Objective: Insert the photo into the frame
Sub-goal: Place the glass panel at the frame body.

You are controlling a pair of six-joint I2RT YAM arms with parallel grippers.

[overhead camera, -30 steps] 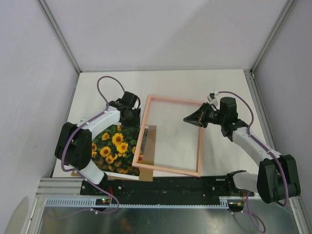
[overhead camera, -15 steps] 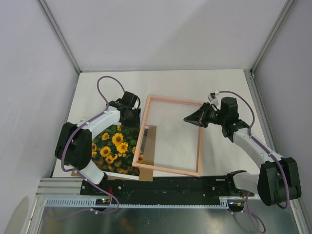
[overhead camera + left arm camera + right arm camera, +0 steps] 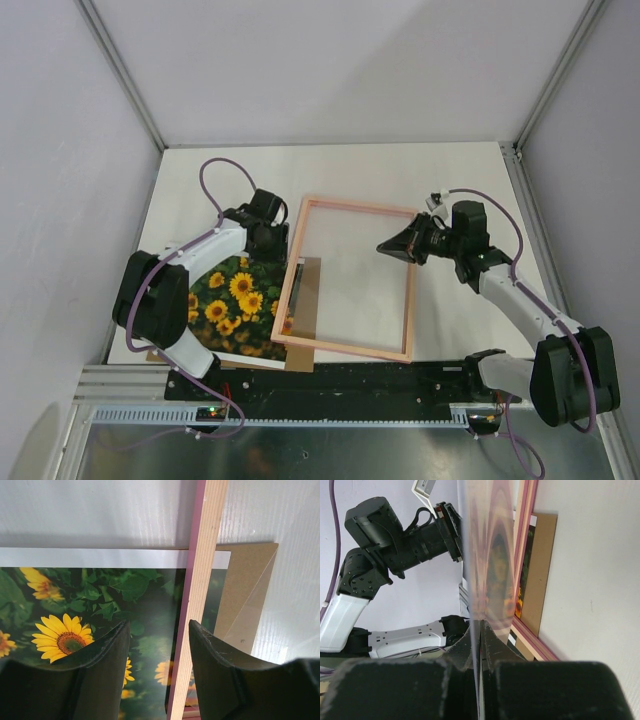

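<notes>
The photo (image 3: 230, 300) of sunflowers lies face up at the table's left, seen close in the left wrist view (image 3: 100, 590). The pink and peach frame (image 3: 290, 275) lies at the centre, and its left rail (image 3: 205, 555) overlaps the photo's right edge. My left gripper (image 3: 275, 240) is open and straddles that rail (image 3: 159, 625); the rail sits close to the right finger with a gap to the left one. My right gripper (image 3: 385, 245) is over the frame's right part, shut on a clear pane (image 3: 485, 555) seen edge-on between its fingers (image 3: 481, 625).
A plain brown backing board (image 3: 308, 300) lies under the frame's left rail and the photo's right side, also in view from both wrists (image 3: 245, 575) (image 3: 542, 565). The frame's pink rail (image 3: 535, 640) runs just beyond the pane. Grey walls close in the table.
</notes>
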